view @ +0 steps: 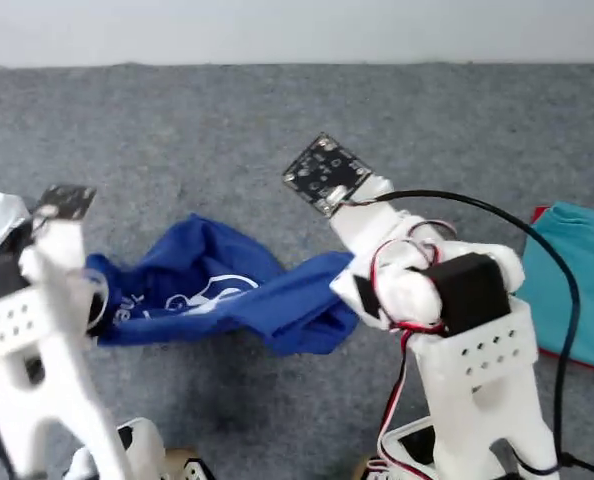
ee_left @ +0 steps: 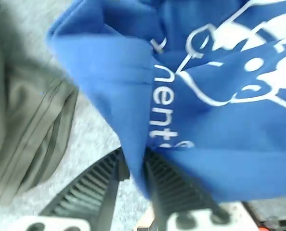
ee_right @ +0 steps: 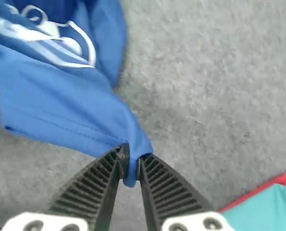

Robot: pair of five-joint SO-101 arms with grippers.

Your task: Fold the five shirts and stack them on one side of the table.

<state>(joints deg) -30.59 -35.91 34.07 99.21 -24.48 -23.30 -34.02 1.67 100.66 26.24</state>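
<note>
Blue shirt [view: 227,295], bunched and creased, stretched in a loose band between two white robot arms over the left and middle of a grey table [view: 277,120]. White lettering and a white line drawing run across its front; folds and blur break up the words.

At one end, the left gripper [ee_left: 133,166] has its ribbed black fingers pressed together on a fold of the blue cloth, close to the lettering. The left arm [view: 47,310] stands at the near left edge, its upper part upright beside the shirt's left end.

At the other end, the right gripper [ee_right: 131,163] pinches a hemmed corner of the shirt, the cloth coming to a point between the two closed fingers. The right arm [view: 447,300] rises from its base at the near edge and leans toward the middle of the table, over the shirt's right end, with its small dark camera board [view: 327,175] tilted up at the top.

An olive garment [ee_left: 22,130] lies crumpled on the table just beside the shirt's left end. Well apart, at the far right edge, a teal shirt [view: 577,280] rests on a red shirt [view: 577,360].
</note>
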